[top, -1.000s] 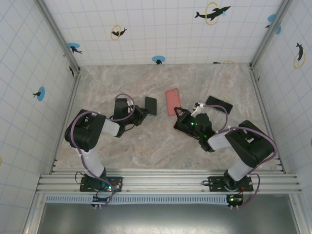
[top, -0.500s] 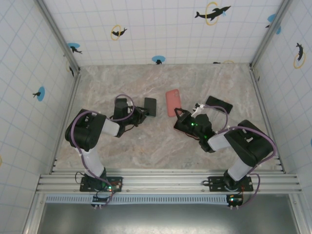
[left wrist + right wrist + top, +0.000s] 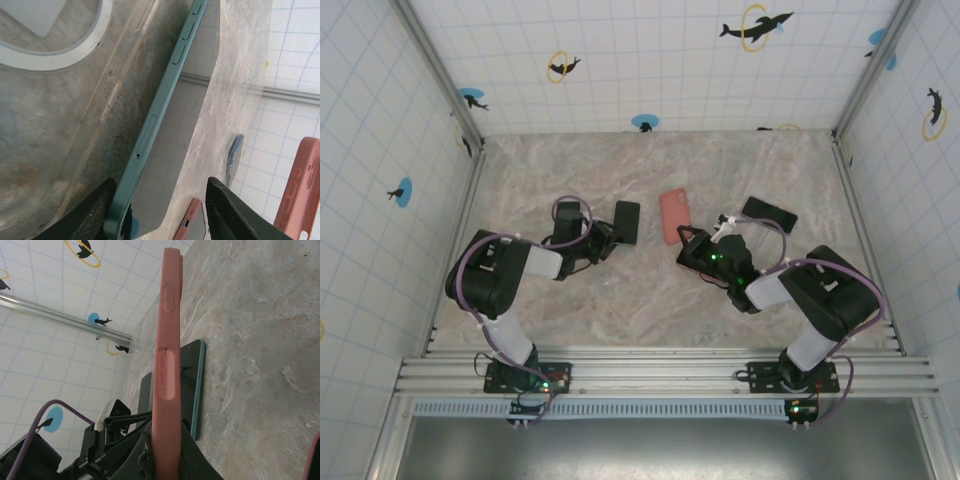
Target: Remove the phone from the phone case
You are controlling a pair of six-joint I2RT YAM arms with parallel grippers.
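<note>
A pink phone case (image 3: 674, 215) is held up over the table's middle. My right gripper (image 3: 692, 236) is shut on its near end. From the right wrist the case (image 3: 167, 340) rises edge-on out of my right gripper (image 3: 167, 442). A green-framed phone (image 3: 627, 222) with a dark screen lies flat to its left. My left gripper (image 3: 604, 238) is at the phone's near end. In the left wrist view the phone (image 3: 165, 130) has its corner against the left finger, and my left gripper (image 3: 161, 184) stands open. A clear case with a white ring (image 3: 60, 45) lies along the phone's left side.
Another dark phone (image 3: 768, 214) lies to the right of the right gripper and shows as a thin slab (image 3: 233, 159) from the left wrist. Tiled walls close in the marble table (image 3: 650, 300) on three sides. Both arms lie low, close together.
The pink case has shifted slightly toward the near side, still in the right gripper. The green-framed phone has swung slightly at the left gripper.
</note>
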